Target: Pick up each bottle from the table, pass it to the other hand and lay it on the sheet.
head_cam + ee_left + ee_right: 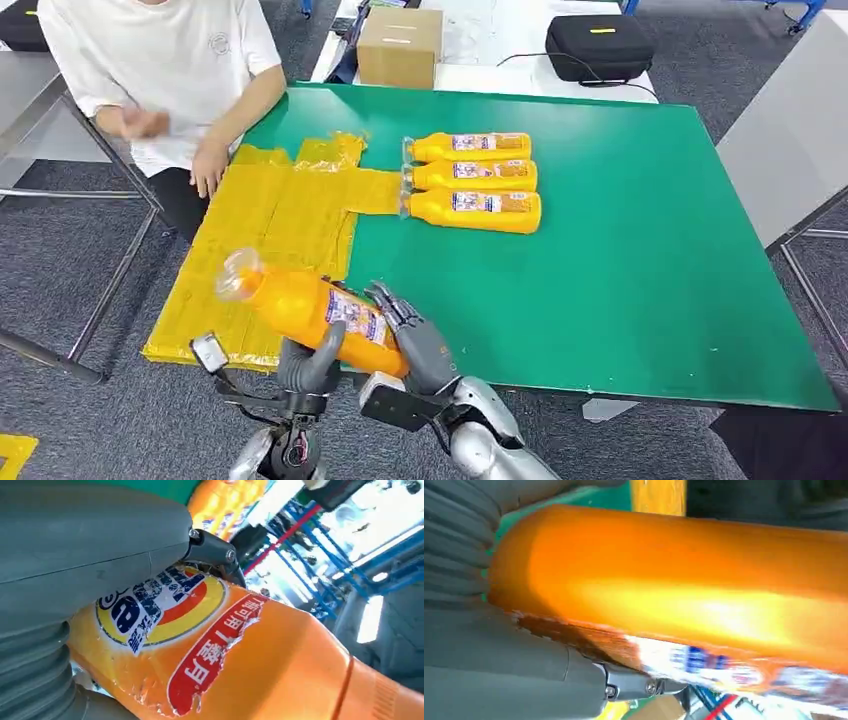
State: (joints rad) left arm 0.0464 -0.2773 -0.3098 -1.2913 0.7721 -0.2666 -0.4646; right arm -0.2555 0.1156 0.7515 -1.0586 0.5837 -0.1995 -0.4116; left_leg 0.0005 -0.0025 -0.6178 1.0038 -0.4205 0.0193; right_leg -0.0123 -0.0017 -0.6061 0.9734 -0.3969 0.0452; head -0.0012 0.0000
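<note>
An orange bottle (300,305) with a clear cap is held tilted in the air over the table's front edge, cap toward the yellow sheet (270,225). My left hand (308,362) wraps its middle from below. My right hand (418,340) is open against its base end. In the left wrist view the hand (90,535) lies across the bottle's label (165,610). In the right wrist view the bottle (674,575) lies against my right hand (489,665). Three more orange bottles (472,178) lie side by side on the green table (620,250), necks at the sheet's edge.
A person in a white shirt (165,55) sits at the table's far left corner, one hand (208,165) by the sheet. A cardboard box (398,47) and a black case (598,45) stand on the white table beyond. Bare green surface lies to the right.
</note>
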